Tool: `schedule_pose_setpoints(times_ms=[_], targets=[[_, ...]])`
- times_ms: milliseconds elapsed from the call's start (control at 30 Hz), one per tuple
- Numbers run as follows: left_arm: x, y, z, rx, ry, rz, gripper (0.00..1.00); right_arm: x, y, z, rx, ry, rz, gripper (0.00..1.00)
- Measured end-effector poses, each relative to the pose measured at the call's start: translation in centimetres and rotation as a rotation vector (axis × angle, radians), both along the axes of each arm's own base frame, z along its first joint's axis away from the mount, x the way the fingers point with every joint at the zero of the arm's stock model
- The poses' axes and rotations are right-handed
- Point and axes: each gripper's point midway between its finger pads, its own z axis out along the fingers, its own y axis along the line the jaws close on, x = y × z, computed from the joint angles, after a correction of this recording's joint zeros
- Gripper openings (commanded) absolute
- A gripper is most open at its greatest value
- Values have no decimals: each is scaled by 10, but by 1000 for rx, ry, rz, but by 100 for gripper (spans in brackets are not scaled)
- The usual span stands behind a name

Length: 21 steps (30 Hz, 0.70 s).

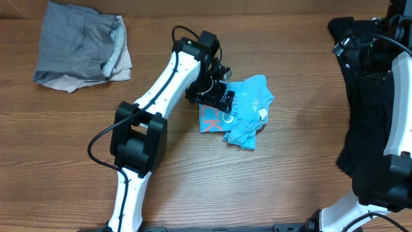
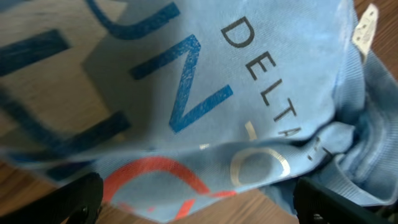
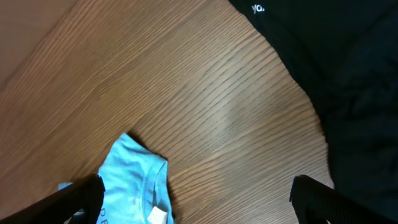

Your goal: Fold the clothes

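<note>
Your left pincer (image 1: 215, 98) stands wide open and holds nothing. It hangs right over the light blue T-shirt (image 1: 248, 109), which lies crumpled on the surface (image 1: 290, 187) directly beneath it. In the left wrist view the cloth spans the whole gap between the fingers (image 2: 74, 202), showing dark lettering, blue letters and a red-orange curve. You cannot tell whether the tips touch the cloth.

Your right pincer (image 3: 199, 202) is also spread wide and empty, over bare wood. The black garment (image 3: 348, 74) lies ahead of it, toward the finger at the right of its wrist view. A corner of the T-shirt lies by the other finger. The grey and beige pieces (image 1: 77, 48) sit well apart from both pincers.
</note>
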Motion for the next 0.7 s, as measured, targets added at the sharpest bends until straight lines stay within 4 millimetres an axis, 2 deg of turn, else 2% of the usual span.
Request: schedule_pose_setpoints(times_ms=[167, 300, 700], targets=[[-10, -2, -20, 1, 11, -43, 100, -1, -3, 0, -16, 4, -1, 100], [-13, -1, -23, -3, 5, -83, 100, -1, -3, 0, -18, 5, 0, 100], [7, -5, -40, -20, -123, -124, 100, -1, -4, -1, -25, 6, 1, 100]])
